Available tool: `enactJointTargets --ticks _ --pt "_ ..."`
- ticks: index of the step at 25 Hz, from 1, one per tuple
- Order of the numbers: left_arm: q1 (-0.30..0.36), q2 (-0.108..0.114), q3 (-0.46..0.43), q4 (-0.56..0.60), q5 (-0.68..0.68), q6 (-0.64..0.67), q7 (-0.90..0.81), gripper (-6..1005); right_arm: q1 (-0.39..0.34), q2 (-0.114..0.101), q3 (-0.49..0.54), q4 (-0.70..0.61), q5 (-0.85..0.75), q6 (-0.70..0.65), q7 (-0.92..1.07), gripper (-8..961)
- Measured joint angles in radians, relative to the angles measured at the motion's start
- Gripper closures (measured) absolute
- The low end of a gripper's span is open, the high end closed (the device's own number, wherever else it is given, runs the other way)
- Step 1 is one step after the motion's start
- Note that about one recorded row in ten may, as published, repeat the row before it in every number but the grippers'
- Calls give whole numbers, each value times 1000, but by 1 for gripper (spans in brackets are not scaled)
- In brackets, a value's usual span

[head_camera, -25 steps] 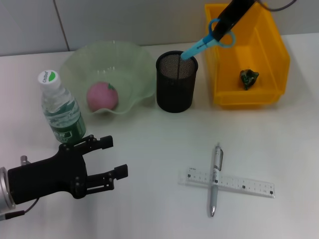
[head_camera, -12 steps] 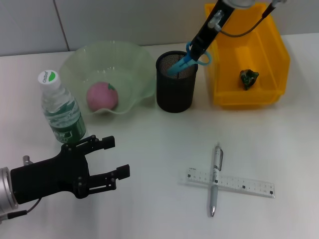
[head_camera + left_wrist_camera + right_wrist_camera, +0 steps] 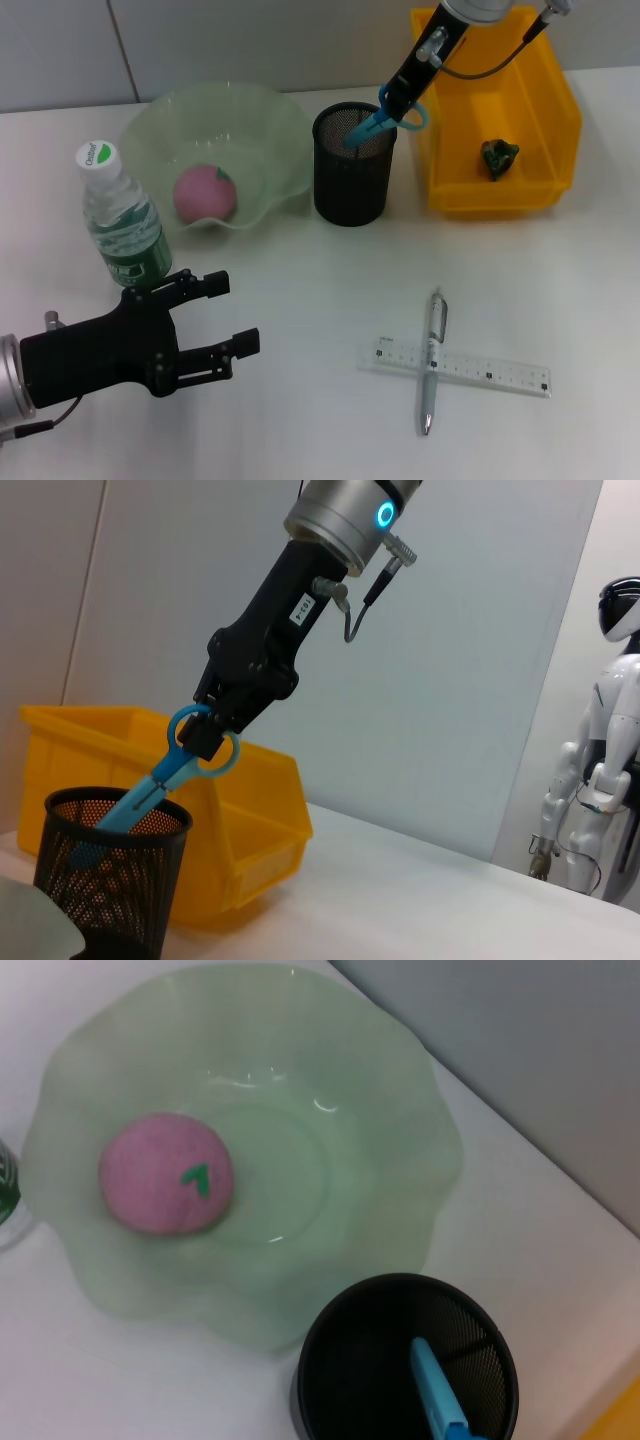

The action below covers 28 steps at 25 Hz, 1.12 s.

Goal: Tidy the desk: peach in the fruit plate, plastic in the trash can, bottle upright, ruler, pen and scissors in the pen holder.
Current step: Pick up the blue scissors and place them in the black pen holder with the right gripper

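My right gripper (image 3: 408,92) is shut on the blue scissors (image 3: 385,115) by their handle, and the blades slant down into the black mesh pen holder (image 3: 350,190). The left wrist view shows this gripper (image 3: 215,735), the scissors (image 3: 160,780) and the holder (image 3: 110,880). The right wrist view shows the blade (image 3: 437,1402) inside the holder (image 3: 330,1360). The pink peach (image 3: 205,193) lies in the green fruit plate (image 3: 270,130). The bottle (image 3: 120,215) stands upright. A pen (image 3: 432,360) lies across a clear ruler (image 3: 480,370). My left gripper (image 3: 225,315) is open and empty at the front left.
A yellow bin (image 3: 545,100) at the back right holds a crumpled green piece of plastic (image 3: 498,158). The bottle stands just behind my left gripper. A white humanoid figure (image 3: 600,780) stands far off in the left wrist view.
My right gripper has come down and to the left with the scissors. Their blades now sit deeper in the pen holder. The left arm has not moved.
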Motion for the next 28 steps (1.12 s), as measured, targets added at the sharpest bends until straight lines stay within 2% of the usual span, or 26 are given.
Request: enactJointTargets --ticks 4,16,19,28 --pt "0 0 1 0 -1 0 0 150 3 9 -1 8 -14 12 1 822" --pt "-3 0 1 0 -1 2 -2 149 7 13 -6 16 -15 19 13 816" --pt "-3 0 0 0 -1 3 -3 149 8 21 -12 21 -22 29 15 815" --pt "-3 2 0 0 -1 5 -5 149 6 28 -13 6 -23 42 21 627"
